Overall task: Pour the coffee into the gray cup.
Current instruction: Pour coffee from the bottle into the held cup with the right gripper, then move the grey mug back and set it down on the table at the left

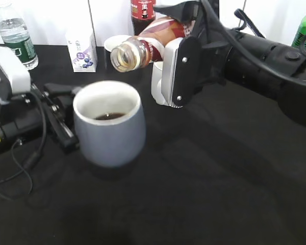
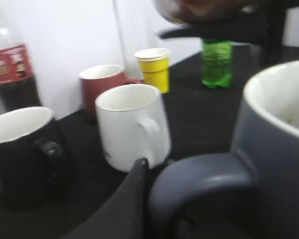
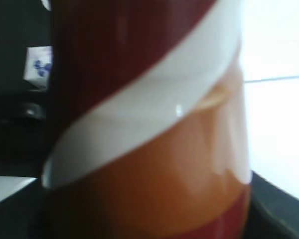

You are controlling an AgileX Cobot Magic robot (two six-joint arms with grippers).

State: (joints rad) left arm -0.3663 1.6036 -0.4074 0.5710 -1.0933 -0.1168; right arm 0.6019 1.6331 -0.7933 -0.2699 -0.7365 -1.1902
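Behind gray cup (image 1: 109, 130), white mug (image 2: 132, 124)

The right claw (image 1: 168, 69) is raised above the bench, clamped on the coffee bottle (image 1: 143, 48) and tipped so the wrist lies nearly level. The left claw (image 1: 66, 120) is raised too, gripping the gray cup's handle (image 2: 199, 179) (fingers mostly hidden).

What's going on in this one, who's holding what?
The right gripper holds a coffee bottle tipped on its side, its open mouth above and behind the gray cup. The left gripper steadies that cup at its handle. A little dark coffee already sits in the cup; no stream shows.
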